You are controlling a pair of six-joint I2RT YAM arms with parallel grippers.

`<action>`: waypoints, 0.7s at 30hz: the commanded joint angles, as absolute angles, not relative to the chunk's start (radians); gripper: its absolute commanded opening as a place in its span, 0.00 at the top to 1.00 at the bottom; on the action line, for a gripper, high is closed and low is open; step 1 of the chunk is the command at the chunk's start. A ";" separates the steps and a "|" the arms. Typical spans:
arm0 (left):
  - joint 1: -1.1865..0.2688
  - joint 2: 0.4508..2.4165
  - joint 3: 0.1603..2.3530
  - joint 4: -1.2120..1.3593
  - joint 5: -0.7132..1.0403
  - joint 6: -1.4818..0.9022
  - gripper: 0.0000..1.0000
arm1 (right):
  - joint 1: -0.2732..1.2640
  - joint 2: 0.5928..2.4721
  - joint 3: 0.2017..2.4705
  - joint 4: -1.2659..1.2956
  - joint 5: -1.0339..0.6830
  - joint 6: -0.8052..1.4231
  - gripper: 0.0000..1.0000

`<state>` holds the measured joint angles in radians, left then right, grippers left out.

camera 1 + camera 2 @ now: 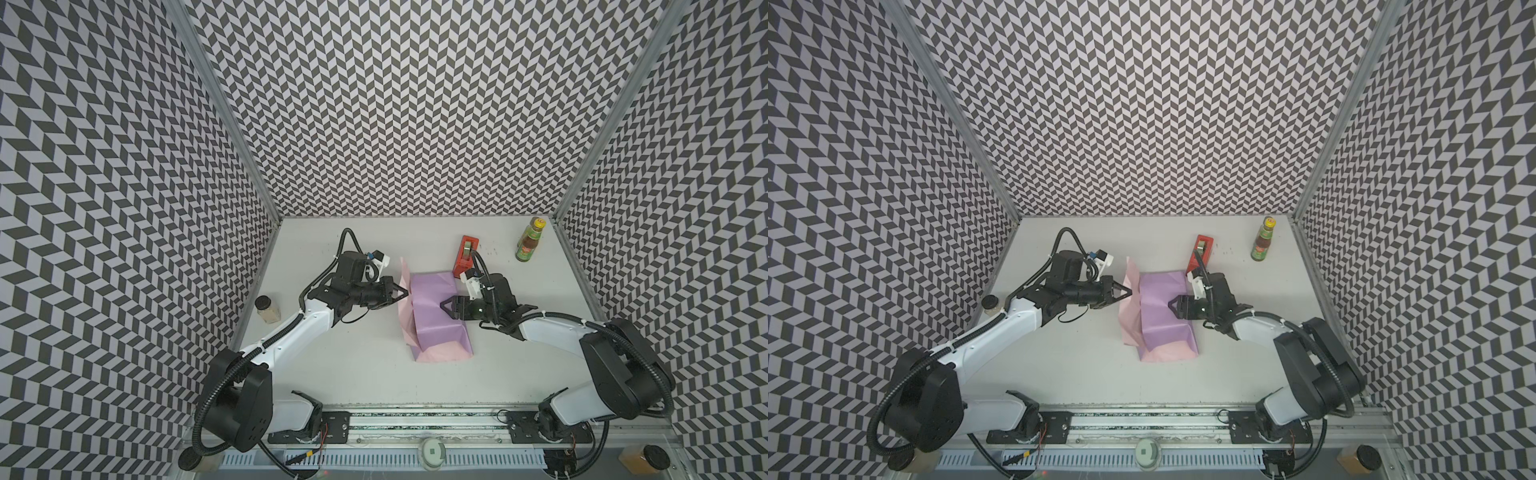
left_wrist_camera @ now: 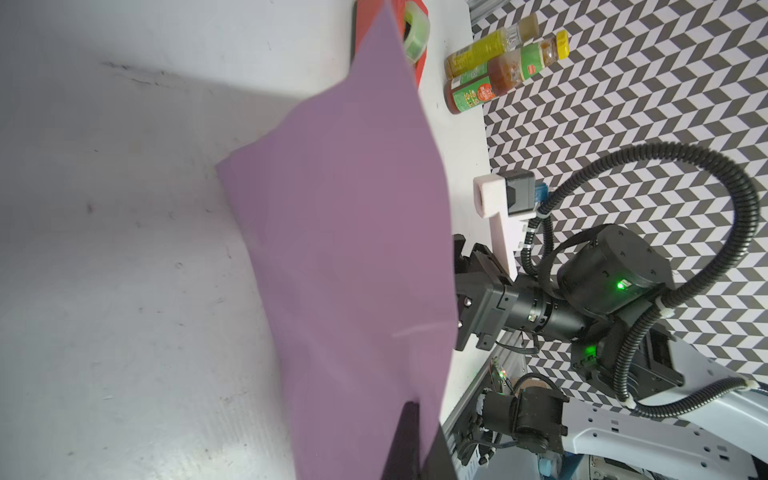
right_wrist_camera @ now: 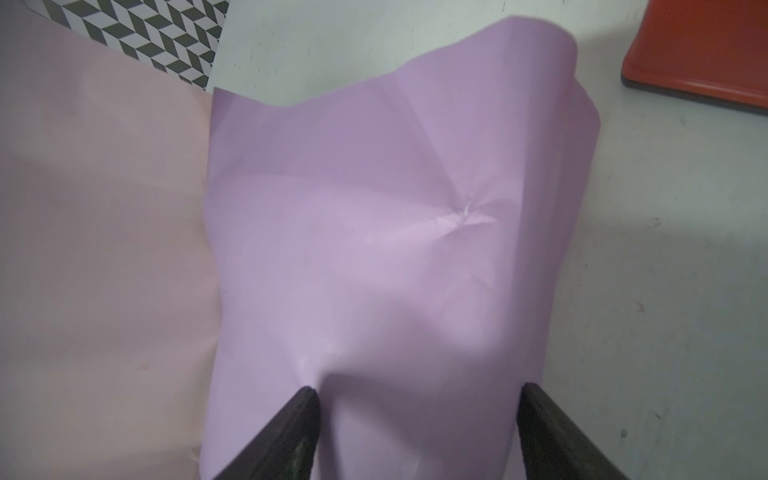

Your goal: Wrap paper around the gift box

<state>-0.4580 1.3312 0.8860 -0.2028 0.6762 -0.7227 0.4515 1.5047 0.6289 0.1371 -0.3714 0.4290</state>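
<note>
The paper lies folded into a hump at mid-table, lilac face up, with pale pink flaps at its left and near edges. The gift box is hidden. My left gripper is shut on the paper's raised left pink flap. In the left wrist view the lilac paper runs down between the closed fingers of the left gripper. My right gripper is part shut around the hump's right side. One of its fingertips dents the lilac paper.
A red tape dispenser stands just behind the right wrist. A sauce bottle is at the back right corner. A small jar stands by the left wall. Patterned walls enclose three sides.
</note>
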 commanded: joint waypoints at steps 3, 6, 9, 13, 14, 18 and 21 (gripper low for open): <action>-0.512 1.345 0.968 -0.102 0.673 -0.785 1.00 | 0.459 1.551 0.586 -0.008 -0.313 0.402 0.27; -0.530 1.367 0.985 -0.081 0.663 -0.801 1.00 | 0.462 1.551 0.588 -0.008 -0.316 0.403 0.27; -0.551 1.384 0.994 -0.073 0.647 -0.817 1.00 | 0.464 1.546 0.585 -0.008 -0.313 0.405 0.27; -0.564 1.391 0.998 -0.067 0.616 -0.828 1.00 | 0.463 1.542 0.579 -0.004 -0.314 0.407 0.27; -0.563 1.393 0.999 -0.068 0.613 -0.828 1.00 | 0.463 1.542 0.578 -0.004 -0.314 0.406 0.27; -0.562 1.376 1.006 -0.099 0.576 -0.804 1.00 | 0.464 1.531 0.578 -0.013 -0.305 0.400 0.27; -0.560 1.343 0.994 -0.112 0.531 -0.799 1.00 | 0.464 1.528 0.578 -0.013 -0.308 0.401 0.28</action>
<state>-0.5560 1.3972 0.9524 -0.1543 0.5777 -0.8089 0.4580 1.5040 0.6262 0.1394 -0.3798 0.4286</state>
